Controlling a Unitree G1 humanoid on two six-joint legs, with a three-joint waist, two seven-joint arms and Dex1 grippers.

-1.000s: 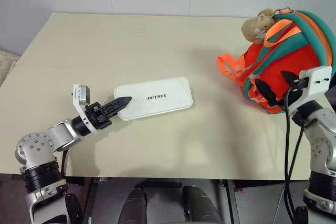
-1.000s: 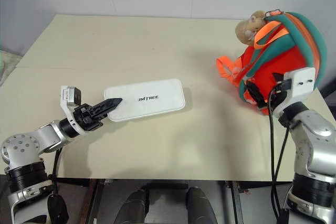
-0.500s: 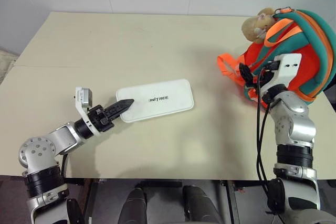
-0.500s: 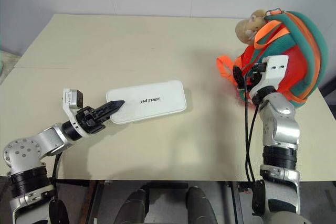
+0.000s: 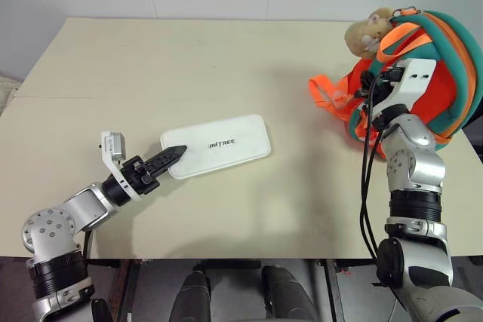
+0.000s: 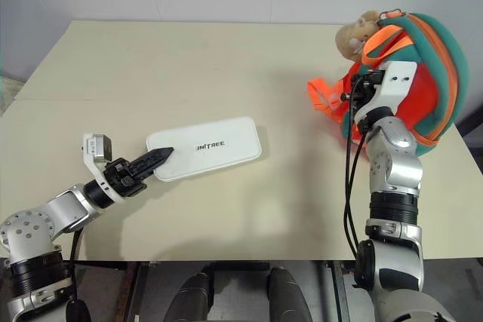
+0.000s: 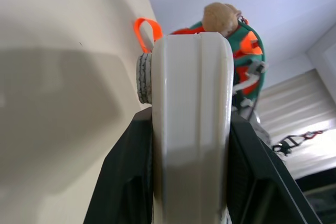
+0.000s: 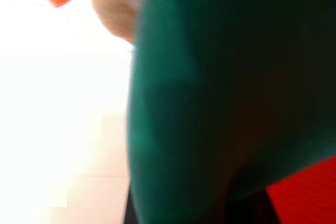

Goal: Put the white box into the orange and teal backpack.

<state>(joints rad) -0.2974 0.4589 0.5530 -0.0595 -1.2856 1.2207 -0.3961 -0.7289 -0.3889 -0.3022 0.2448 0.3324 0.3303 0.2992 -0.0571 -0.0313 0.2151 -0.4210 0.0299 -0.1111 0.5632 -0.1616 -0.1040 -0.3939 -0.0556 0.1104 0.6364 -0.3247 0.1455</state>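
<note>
The left gripper (image 5: 172, 155) clamps the near short end of the box (image 5: 216, 145), which is held flat above mid-table, long axis pointing right toward the backpack (image 5: 434, 73). The right gripper (image 5: 370, 87) presses into the backpack's teal strap; its jaws can't be made out.

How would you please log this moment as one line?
left gripper: shut on white box | right gripper: at orange and teal backpack | box: held above table
</note>
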